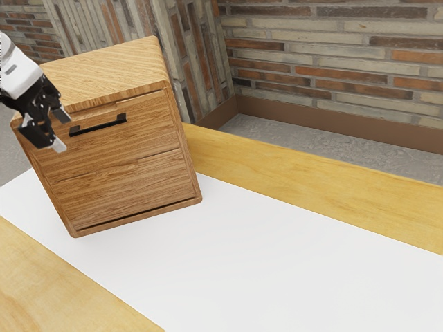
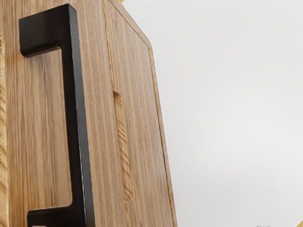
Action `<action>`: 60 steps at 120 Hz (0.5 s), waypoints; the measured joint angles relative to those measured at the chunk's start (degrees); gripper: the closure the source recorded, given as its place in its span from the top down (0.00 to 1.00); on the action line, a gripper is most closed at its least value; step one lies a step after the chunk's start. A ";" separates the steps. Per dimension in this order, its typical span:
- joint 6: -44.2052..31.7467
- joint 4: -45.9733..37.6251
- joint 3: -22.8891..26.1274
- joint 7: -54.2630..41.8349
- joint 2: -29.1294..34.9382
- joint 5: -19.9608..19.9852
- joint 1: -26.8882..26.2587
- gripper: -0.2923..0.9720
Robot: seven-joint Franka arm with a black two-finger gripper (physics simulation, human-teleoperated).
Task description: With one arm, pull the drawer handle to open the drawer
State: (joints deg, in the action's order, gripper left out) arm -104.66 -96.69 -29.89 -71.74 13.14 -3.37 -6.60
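Shut wood-grain top drawer [image 1: 121, 151]; black bar handle [image 1: 97, 125] horizontal across its front

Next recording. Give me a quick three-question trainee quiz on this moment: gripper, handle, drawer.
1. True or false: the gripper is shut on the black handle.
2. The drawer with the handle is: A) pulled far out; B) flush with the cabinet front; C) lying on the table.
3. Fill in: the cabinet stands on a ____ table surface.
Key: 1 false, it is open, beside the handle; 2 B; 3 white.
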 joint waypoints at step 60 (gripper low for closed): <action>-3.20 -1.11 -0.03 1.90 -1.33 1.54 -1.54 0.67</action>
State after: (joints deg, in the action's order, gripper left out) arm -107.86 -97.81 -29.92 -69.85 11.82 -1.83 -8.14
